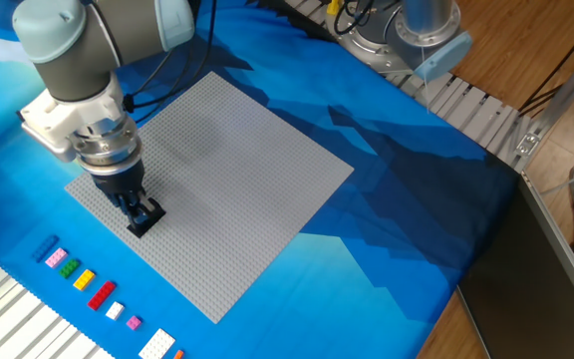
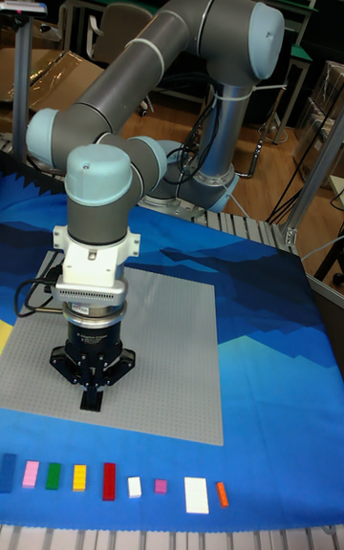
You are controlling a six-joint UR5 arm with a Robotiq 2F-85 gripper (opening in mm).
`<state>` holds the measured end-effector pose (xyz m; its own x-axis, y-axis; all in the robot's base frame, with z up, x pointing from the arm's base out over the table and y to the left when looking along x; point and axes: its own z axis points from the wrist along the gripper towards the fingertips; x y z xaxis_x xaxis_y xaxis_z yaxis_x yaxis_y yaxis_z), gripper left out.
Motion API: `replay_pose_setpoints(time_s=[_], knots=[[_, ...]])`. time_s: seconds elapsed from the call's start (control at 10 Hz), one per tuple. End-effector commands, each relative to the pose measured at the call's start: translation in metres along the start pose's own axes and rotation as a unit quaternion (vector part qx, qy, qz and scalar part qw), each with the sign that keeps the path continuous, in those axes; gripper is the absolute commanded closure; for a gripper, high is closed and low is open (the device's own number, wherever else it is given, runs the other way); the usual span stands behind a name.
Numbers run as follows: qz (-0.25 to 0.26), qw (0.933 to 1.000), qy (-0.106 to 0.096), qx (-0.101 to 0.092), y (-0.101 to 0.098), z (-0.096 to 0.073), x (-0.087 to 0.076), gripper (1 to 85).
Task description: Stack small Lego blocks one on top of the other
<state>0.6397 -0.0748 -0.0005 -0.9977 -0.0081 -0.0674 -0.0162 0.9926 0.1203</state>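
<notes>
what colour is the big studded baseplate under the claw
Light grey, plain all over. The baseplate shows best in the fixed view, lying on the blue patterned cloth.

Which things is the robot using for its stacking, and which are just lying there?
For the job: gripper, black Lego block at its jaws.
Just lying about: row of coloured bricks on the cloth, grey baseplate, blue cloth.

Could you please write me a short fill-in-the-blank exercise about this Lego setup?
1. The end effector is lowered over the large ____ baseplate.
2. The cloth under the baseplate is mostly ____.
3. The spare bricks lie in a ____ beside the baseplate.
4. In that row, the brick between pink and yellow is ____.

Missing words: grey; blue; row; green
</notes>
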Motion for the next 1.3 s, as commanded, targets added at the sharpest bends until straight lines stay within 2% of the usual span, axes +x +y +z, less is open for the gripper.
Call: replay_pose_setpoints(time_s=[0.0,0.1,0.3,0.4,1.0,1.2], knots=[[0.006,1.0,-0.006,0.0,-0.002,0.0,-0.004,84.7],[0.005,1.0,-0.002,0.007,-0.004,-0.002,-0.003,84.7],[0.023,0.9994,0.018,0.017,-0.003,-0.013,0.003,84.7],[0.032,0.999,0.02,0.023,-0.002,-0.015,0.003,84.7],[0.037,0.9991,0.013,0.018,0.002,-0.018,0.001,84.7],[0.036,0.9993,0.007,0.012,0.006,-0.013,0.002,84.7]])
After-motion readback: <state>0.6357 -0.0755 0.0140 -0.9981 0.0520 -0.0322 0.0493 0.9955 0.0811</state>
